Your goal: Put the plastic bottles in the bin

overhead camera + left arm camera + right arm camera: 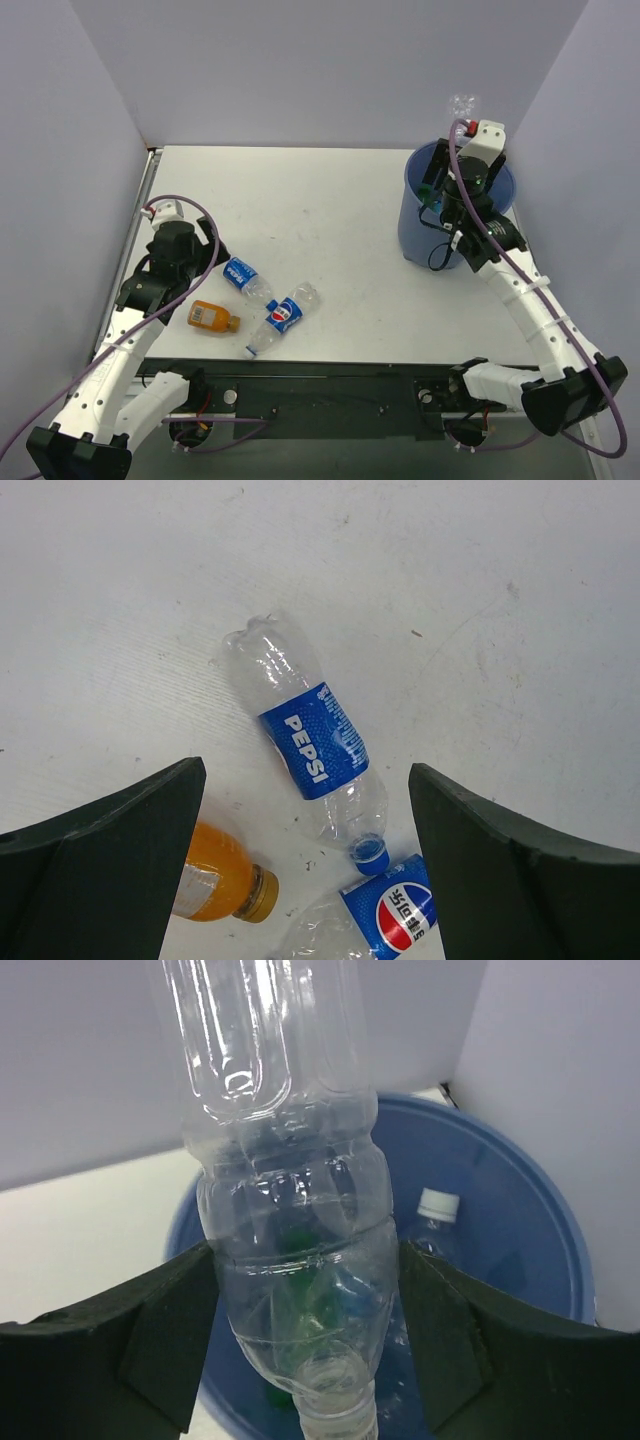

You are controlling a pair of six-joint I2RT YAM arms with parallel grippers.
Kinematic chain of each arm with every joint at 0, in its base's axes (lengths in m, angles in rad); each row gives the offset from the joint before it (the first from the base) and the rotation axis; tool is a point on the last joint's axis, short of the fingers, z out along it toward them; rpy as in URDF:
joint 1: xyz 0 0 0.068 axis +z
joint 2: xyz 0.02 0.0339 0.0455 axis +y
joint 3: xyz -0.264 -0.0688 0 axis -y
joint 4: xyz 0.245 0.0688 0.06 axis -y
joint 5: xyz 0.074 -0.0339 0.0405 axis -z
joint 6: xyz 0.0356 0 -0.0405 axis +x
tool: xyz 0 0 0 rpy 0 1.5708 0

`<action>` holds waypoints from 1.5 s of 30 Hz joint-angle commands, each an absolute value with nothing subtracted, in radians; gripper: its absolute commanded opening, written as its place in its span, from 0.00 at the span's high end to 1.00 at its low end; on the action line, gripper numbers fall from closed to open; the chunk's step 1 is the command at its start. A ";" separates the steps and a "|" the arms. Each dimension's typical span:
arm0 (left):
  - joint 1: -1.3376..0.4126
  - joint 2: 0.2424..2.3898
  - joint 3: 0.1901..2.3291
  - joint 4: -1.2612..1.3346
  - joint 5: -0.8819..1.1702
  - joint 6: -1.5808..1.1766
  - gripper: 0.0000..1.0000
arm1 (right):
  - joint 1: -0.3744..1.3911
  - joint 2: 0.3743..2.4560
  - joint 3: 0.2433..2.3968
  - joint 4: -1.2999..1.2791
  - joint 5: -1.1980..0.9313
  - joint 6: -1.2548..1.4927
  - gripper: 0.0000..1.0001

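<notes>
My right gripper (305,1290) is opening around a clear plastic bottle (290,1210), neck down above the open blue bin (530,1190). In the top view the bottle's base (462,104) sticks up above the right gripper (440,190) over the bin (415,225). Inside the bin lie a clear white-capped bottle (437,1210) and a green one (275,1395). My left gripper (305,780) is open and empty above a blue-labelled Pepsi bottle (310,740), a stubby orange bottle (215,875) and a second Pepsi bottle (395,920).
The three loose bottles lie together near the table's front left: (247,279), (283,318) and the orange one (212,317). The bin stands at the far right by the right wall. Grey walls close the left, back and right sides.
</notes>
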State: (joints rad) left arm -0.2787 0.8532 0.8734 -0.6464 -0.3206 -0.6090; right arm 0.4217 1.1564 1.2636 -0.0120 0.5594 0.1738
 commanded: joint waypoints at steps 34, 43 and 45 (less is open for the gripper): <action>-0.268 0.831 0.871 -0.624 -0.354 -0.581 0.06 | 0.945 1.433 0.792 0.241 0.140 1.282 0.09; -0.267 0.839 0.870 -0.615 -0.327 -0.580 0.06 | 0.957 1.629 0.856 0.196 0.028 1.449 0.09; -0.267 0.836 0.870 -0.620 -0.331 -0.578 0.06 | 0.965 1.655 0.865 0.186 0.017 1.469 0.09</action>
